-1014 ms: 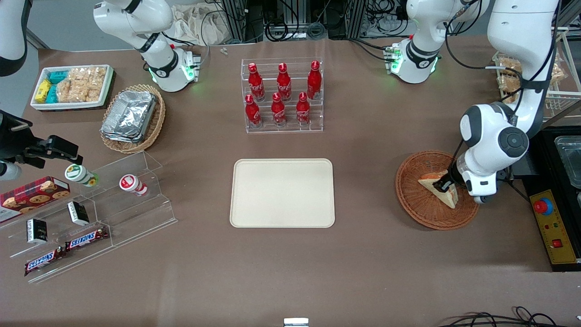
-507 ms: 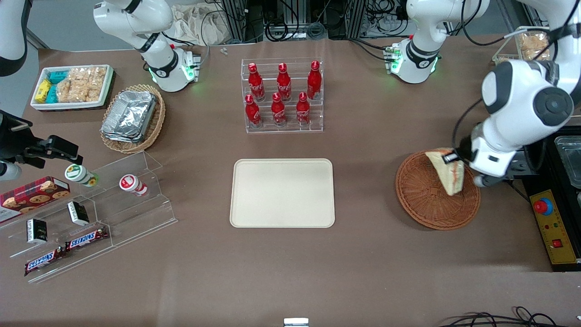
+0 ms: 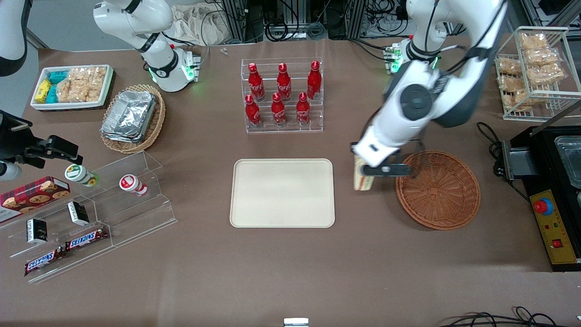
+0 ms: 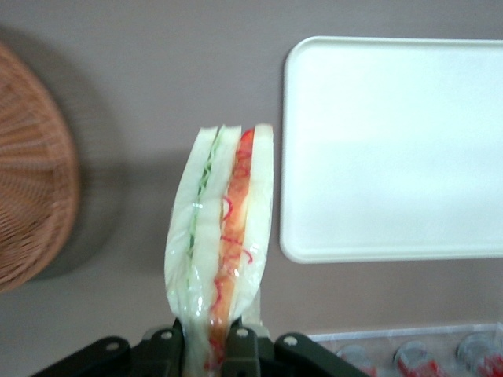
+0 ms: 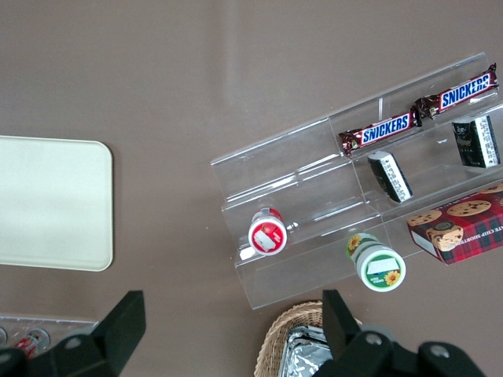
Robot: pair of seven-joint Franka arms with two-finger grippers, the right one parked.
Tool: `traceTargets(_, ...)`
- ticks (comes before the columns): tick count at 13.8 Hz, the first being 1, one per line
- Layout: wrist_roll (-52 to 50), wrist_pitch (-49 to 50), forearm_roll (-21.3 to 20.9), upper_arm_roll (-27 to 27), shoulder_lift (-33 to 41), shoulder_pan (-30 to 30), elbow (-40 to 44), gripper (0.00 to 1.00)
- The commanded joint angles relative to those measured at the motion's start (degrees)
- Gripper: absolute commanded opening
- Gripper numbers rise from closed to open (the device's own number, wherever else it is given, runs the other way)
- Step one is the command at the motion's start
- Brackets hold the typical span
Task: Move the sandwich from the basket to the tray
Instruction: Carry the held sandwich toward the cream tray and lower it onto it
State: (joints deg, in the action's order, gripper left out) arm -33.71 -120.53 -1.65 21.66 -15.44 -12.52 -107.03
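My left gripper [image 3: 364, 173] is shut on the sandwich [image 3: 362, 181], a wrapped white-bread wedge with red, orange and green filling. It holds it in the air above the bare table between the basket [image 3: 438, 189] and the tray [image 3: 282, 192]. In the left wrist view the sandwich [image 4: 222, 236] hangs edge-on from the gripper [image 4: 209, 345], with the tray [image 4: 393, 149] on one side and the basket [image 4: 31, 173] on the other. The reddish-brown wicker basket holds nothing. The cream tray holds nothing.
A clear rack of red bottles [image 3: 282, 96] stands farther from the front camera than the tray. A tan basket of foil containers [image 3: 132, 118], a white bin of snacks [image 3: 71, 86] and a clear stepped stand [image 3: 91, 213] lie toward the parked arm's end. A wire rack [image 3: 535, 72] and control box [image 3: 551, 227] lie toward the working arm's end.
My left gripper lifted the sandwich out of the basket and carried it sideways toward the tray. The basket is now without the sandwich.
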Motion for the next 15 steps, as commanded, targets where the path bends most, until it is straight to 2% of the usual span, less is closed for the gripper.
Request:
traceTargets(1,-6.6,-5.3,-4.8,-0.4,-8.6,-3.4,4.0,0.00)
traceTargets(3,-8.6,-8.1,-7.3,-0.6,-12.3,-6.3,5.3,0.00)
traceTargets(6,-12.4,-14.2,-12.6,-0.6,-17.3,-7.0,6.6,0.00)
traceTargets(7,-14.8,-15.2,-14.4,-0.6,-18.6,-7.5,6.8,0.15)
traceTargets(8,-17.8,-15.3,-16.4,-0.6,-20.1,-7.5,8.0,0.45)
traceTargets(9,-20.1,-15.3,-18.0,-0.6,-21.0,-7.5,9.3,0.99)
traceTargets(12,-23.6,-14.6,-18.5,-0.6,-19.8,-7.4,9.6,1.00)
traceTargets(15,-23.9,-8.0,-17.3,-0.6,-12.9,-5.6,10.3,1.00)
